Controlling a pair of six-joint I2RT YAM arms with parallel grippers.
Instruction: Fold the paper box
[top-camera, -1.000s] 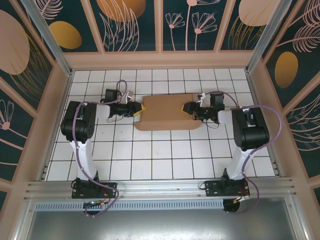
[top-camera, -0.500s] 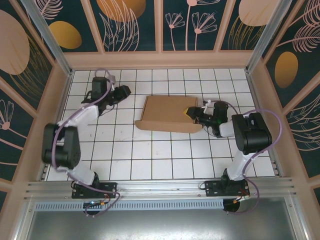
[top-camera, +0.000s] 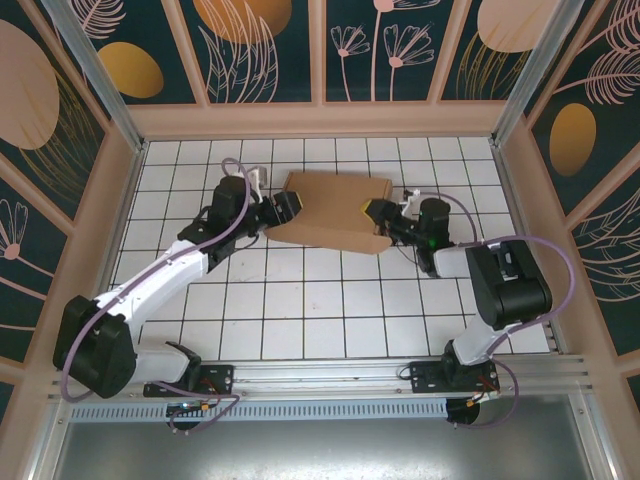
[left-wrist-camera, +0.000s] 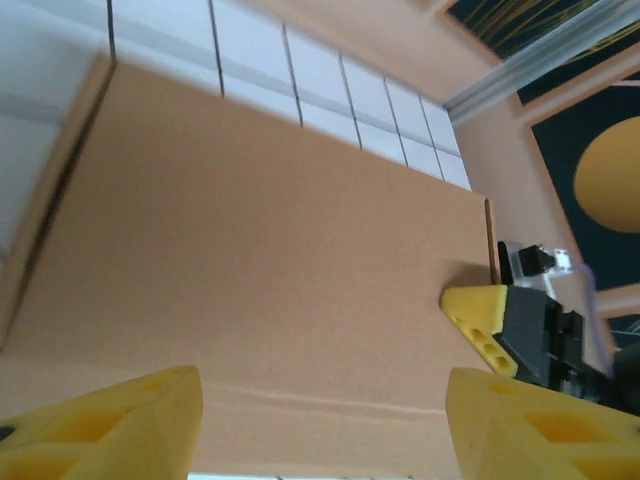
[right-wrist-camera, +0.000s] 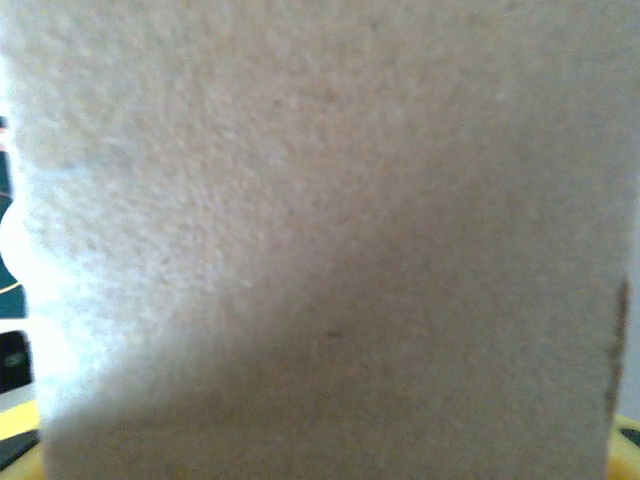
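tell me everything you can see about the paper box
The paper box is plain brown cardboard, folded into a flat rectangle. A crease line runs along one long side, and its left end shows a layered edge. It is held skewed to the tile lines above the white tiled table, toward the far middle. The left gripper is at its left end, fingers spread. The right gripper holds it by its right edge.
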